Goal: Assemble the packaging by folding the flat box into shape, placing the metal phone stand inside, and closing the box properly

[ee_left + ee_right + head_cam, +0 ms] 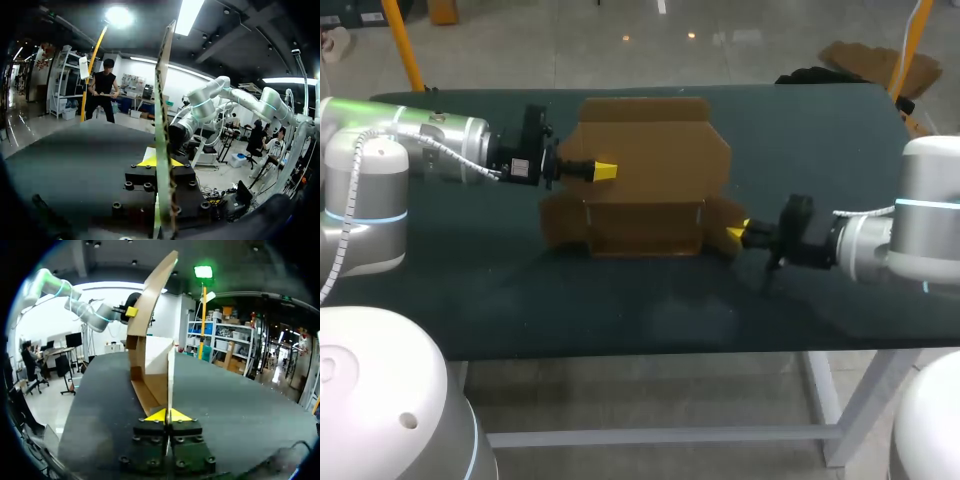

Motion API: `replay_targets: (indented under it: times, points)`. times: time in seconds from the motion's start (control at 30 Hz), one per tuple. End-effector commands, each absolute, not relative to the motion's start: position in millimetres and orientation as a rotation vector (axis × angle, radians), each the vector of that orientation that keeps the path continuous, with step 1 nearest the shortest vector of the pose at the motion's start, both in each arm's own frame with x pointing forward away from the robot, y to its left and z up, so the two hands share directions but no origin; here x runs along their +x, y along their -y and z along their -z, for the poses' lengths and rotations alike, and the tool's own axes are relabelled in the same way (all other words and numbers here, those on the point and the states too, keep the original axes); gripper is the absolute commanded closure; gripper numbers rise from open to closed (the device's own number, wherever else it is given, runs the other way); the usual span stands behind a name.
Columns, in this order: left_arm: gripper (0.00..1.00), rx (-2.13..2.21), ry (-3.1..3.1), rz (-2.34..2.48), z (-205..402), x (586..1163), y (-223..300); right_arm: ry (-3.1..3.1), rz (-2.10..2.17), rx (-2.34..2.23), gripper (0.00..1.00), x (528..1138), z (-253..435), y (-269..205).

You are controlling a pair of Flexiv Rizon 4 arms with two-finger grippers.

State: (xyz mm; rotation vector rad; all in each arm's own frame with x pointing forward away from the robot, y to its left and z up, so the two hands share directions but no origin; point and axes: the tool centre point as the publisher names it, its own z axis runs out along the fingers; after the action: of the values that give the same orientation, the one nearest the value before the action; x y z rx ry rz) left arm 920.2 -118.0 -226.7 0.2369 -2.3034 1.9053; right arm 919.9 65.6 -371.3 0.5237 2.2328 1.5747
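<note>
Two arms gripped a half-formed cardboard box point(645, 190) in the middle of the dark table point(620, 300), its tall rear panel point(655, 135) raised and a low front wall standing. The left pincer point(604, 171) was pressed together on the rear panel near its left edge, the board running edge-on between its fingers in the wrist view. The right pincer point(734, 233) pinched the right side flap point(720, 212) between its yellow tips. The metal phone stand was not in sight (so the folding stage looked unfinished). To fold well here, the left arm would likely need to anchor the panel while the right swung its flap inward. The flap should turn about the crease rather than be pulled, lest the base slide or the board buckle.
</note>
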Motion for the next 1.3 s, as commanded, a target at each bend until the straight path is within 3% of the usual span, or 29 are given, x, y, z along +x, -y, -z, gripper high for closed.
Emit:
replay_targets:
  times: [0.03, 0.13, 0.67, 0.77, 1.2, 1.27, 1.3]
  points:
    - [1.00, 0.236, 2.303, -1.904, 230.2, 920.5, 119.3, -2.214, -1.576, 0.546, 0.90, 915.6, 374.7, -73.8]
    - [1.00, 0.236, 2.303, -1.904, 230.2, 920.5, 119.3, -2.207, -1.580, 0.570, 0.77, 915.2, 376.1, -74.5]
    - [1.00, 0.236, 2.303, -1.904, 230.2, 920.5, 119.3, -2.214, -1.564, 0.617, 0.73, 899.2, 379.2, -97.9]
    - [1.00, 0.236, 2.303, -1.904, 230.2, 920.5, 119.3, -2.217, -1.564, 0.622, 0.62, 897.1, 379.7, -101.8]
    - [1.00, 0.236, 2.303, -1.904, 230.2, 920.5, 119.3, -2.225, -1.600, 0.634, 0.53, 889.6, 380.6, -119.3]
    - [1.00, 0.236, 2.303, -1.904, 230.2, 920.5, 119.3, -2.228, -1.607, 0.634, 0.50, 889.6, 380.7, -122.9]
    - [1.00, 0.236, 2.303, -1.904, 230.2, 920.5, 119.3, -2.229, -1.608, 0.634, 0.44, 889.7, 380.9, -124.5]
